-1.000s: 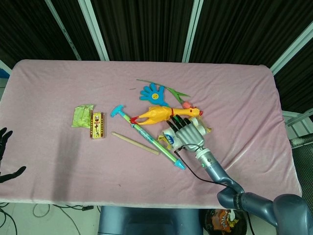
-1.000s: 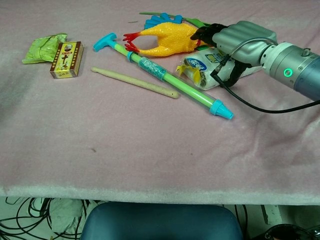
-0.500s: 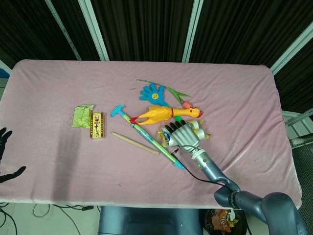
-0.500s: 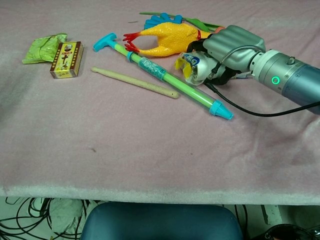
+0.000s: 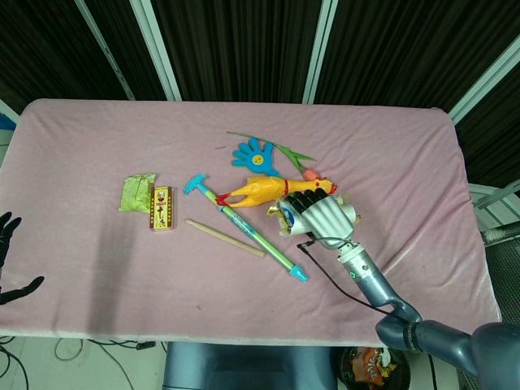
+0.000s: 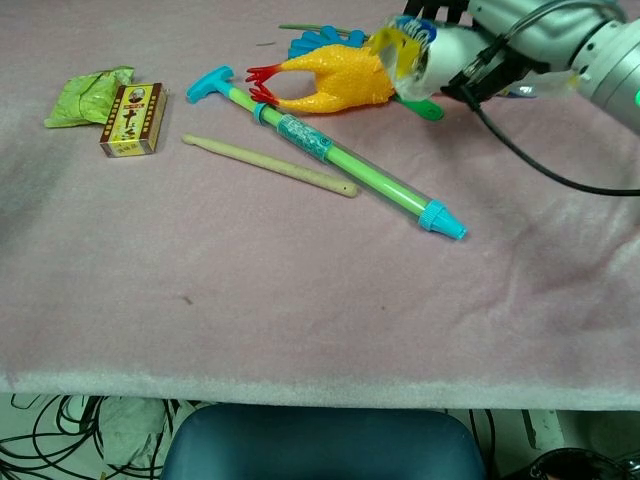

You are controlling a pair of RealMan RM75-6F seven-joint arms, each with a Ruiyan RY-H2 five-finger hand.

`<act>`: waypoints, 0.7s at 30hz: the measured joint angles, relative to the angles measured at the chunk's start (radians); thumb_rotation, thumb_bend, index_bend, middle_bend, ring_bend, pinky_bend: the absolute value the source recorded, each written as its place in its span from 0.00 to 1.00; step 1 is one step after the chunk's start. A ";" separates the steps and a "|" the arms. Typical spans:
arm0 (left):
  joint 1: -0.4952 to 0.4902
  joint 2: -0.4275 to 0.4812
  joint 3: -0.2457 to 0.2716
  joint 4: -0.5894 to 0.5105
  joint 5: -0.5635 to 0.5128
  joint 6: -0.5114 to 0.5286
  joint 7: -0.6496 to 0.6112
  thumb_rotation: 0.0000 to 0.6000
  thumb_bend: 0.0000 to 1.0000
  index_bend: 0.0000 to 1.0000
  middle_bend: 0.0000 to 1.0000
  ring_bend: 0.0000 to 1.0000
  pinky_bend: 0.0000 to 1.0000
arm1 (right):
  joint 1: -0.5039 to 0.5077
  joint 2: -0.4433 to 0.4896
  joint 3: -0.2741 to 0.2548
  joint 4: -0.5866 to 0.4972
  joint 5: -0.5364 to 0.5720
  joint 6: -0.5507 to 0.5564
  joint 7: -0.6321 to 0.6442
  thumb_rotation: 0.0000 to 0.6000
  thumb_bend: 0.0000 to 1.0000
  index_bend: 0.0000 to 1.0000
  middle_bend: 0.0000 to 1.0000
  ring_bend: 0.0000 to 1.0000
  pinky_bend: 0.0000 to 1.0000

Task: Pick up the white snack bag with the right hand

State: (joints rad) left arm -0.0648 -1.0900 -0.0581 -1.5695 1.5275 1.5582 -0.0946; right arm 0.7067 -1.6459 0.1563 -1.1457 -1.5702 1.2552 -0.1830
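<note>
My right hand [image 5: 325,218] grips the white snack bag [image 5: 288,215], whose yellow crimped end sticks out to the left of the fingers. In the chest view the right hand [image 6: 490,40] holds the snack bag [image 6: 420,55] up off the pink cloth, above the rubber chicken [image 6: 330,78]. At the lower left edge of the head view my left hand [image 5: 10,260] hangs off the table with fingers spread, holding nothing.
A rubber chicken [image 5: 264,191], a green-and-blue pump tube [image 5: 248,229], a wooden stick [image 5: 223,237], a blue hand clapper [image 5: 257,158], a small printed box [image 5: 162,208] and a green packet [image 5: 136,192] lie on the pink table [image 5: 406,162]. A black cable [image 6: 560,175] trails from the right wrist.
The right hand closed around the snack bag and lifted it off the cloth, moving up and slightly right. The left hand stayed still.
</note>
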 measured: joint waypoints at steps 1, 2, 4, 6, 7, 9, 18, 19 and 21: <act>0.000 -0.001 0.000 0.001 0.003 0.002 0.002 1.00 0.00 0.00 0.00 0.00 0.00 | -0.018 0.025 0.001 -0.026 -0.001 0.026 0.004 1.00 0.56 0.82 0.70 0.66 0.68; 0.001 -0.002 0.000 0.004 0.007 0.007 0.004 1.00 0.00 0.00 0.00 0.00 0.00 | -0.034 0.043 0.000 -0.045 -0.003 0.050 0.008 1.00 0.56 0.82 0.70 0.66 0.68; 0.001 -0.005 0.001 0.009 0.012 0.012 0.007 1.00 0.00 0.00 0.00 0.00 0.00 | -0.089 0.104 -0.010 -0.113 -0.012 0.120 0.017 1.00 0.56 0.82 0.70 0.66 0.68; 0.002 -0.008 0.001 0.013 0.017 0.017 0.010 1.00 0.00 0.00 0.00 0.00 0.00 | -0.130 0.153 -0.020 -0.161 -0.020 0.171 0.024 1.00 0.56 0.82 0.70 0.66 0.68; 0.002 -0.010 0.002 0.016 0.019 0.020 0.013 1.00 0.00 0.00 0.00 0.00 0.00 | -0.167 0.193 -0.031 -0.195 -0.028 0.214 0.031 1.00 0.56 0.82 0.70 0.66 0.68; 0.003 -0.013 0.003 0.019 0.025 0.024 0.018 1.00 0.00 0.00 0.00 0.00 0.00 | -0.221 0.248 -0.050 -0.237 -0.044 0.277 0.044 1.00 0.56 0.82 0.70 0.66 0.68; 0.003 -0.021 0.005 0.021 0.034 0.030 0.034 1.00 0.00 0.00 0.00 0.00 0.00 | -0.363 0.352 -0.095 -0.310 -0.109 0.447 0.118 1.00 0.56 0.82 0.70 0.66 0.68; 0.001 -0.022 0.005 0.021 0.035 0.028 0.037 1.00 0.00 0.00 0.00 0.00 0.00 | -0.367 0.355 -0.093 -0.313 -0.113 0.453 0.122 1.00 0.56 0.82 0.70 0.66 0.68; -0.002 -0.024 0.004 0.020 0.037 0.026 0.043 1.00 0.00 0.00 0.00 0.00 0.00 | -0.375 0.360 -0.087 -0.316 -0.122 0.463 0.132 1.00 0.56 0.82 0.70 0.66 0.68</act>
State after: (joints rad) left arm -0.0669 -1.1138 -0.0538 -1.5492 1.5641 1.5837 -0.0514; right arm 0.3317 -1.2855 0.0694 -1.4617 -1.6920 1.7179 -0.0508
